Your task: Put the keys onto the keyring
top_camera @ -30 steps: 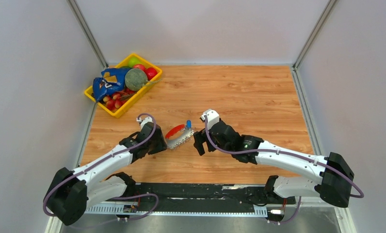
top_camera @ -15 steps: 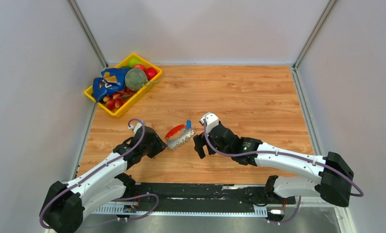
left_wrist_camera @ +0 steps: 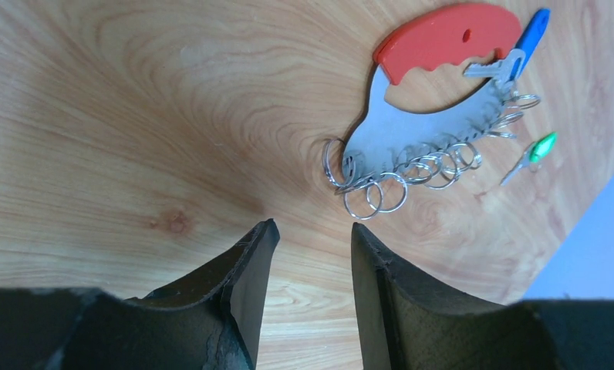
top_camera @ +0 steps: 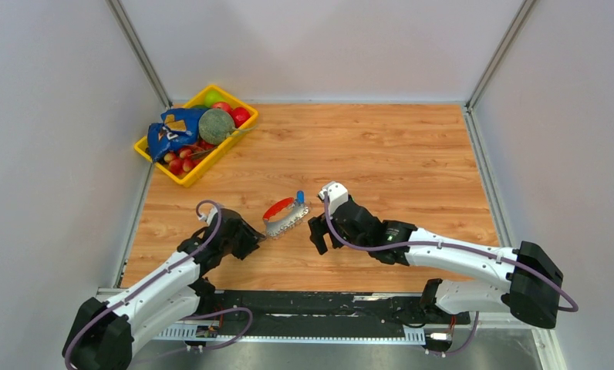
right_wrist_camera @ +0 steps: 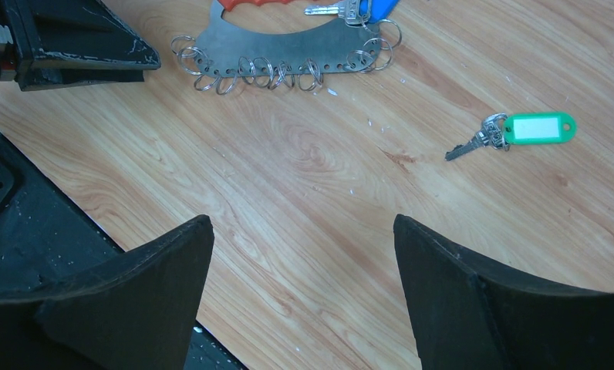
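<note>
The keyring (top_camera: 285, 216), a red handle on a curved silver plate edged with several wire rings, lies flat on the wooden table. Its plate (left_wrist_camera: 412, 139) sits just beyond my left gripper (left_wrist_camera: 313, 227), which is open, empty and apart from the nearest rings. A blue-capped key (left_wrist_camera: 520, 58) rests at the keyring's far end by the red handle (left_wrist_camera: 443, 38). A green-tagged key (right_wrist_camera: 531, 129) lies loose on the wood to the right of the keyring (right_wrist_camera: 281, 46). My right gripper (right_wrist_camera: 301, 220) hovers wide open over bare wood, short of both keys.
A yellow bin (top_camera: 159, 163) with coloured fruit, a blue bag and a grey-green melon stands at the back left. Grey walls close in the table on three sides. A black strip (top_camera: 327, 304) runs along the near edge between the arm bases.
My left gripper has turned but barely shifted, staying by the keyring's end. The right arm has slid slightly nearer. Keyring and keys have not moved.
</note>
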{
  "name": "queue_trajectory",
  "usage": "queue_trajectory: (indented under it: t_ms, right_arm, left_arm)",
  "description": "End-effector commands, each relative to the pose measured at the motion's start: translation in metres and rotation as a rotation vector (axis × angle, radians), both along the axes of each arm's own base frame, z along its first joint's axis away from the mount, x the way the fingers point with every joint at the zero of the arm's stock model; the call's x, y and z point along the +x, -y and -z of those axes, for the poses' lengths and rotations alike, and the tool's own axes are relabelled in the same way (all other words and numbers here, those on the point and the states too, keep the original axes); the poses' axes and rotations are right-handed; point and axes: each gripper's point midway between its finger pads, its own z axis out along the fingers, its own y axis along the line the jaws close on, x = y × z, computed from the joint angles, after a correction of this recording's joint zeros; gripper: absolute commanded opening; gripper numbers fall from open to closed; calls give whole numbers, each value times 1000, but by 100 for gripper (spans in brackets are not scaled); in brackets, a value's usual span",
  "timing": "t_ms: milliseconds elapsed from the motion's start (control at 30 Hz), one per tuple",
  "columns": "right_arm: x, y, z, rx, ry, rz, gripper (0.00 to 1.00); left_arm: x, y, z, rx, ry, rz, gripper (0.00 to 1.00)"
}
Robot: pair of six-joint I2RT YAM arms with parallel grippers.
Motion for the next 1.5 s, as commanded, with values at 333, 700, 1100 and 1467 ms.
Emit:
queue_trajectory:
  t_ms: [333,700,1100,1467]
  right_arm:
    - [-1,-10,-11,63,20,-6,90]
    - [-4,-10,-10,67,16,-6,90]
    - [-4,-11,-6,66,14,-4,90]
    - [-6,-10,-1,66,5,-4,90]
  left_arm:
    - [13,1,-8,-154,34,-130,51]
    - [18,-1,3,-192,4,-194,51]
    - [21,-4,11,-204,-1,-225,47]
    - [24,-1,18,-214,-11,-215,26]
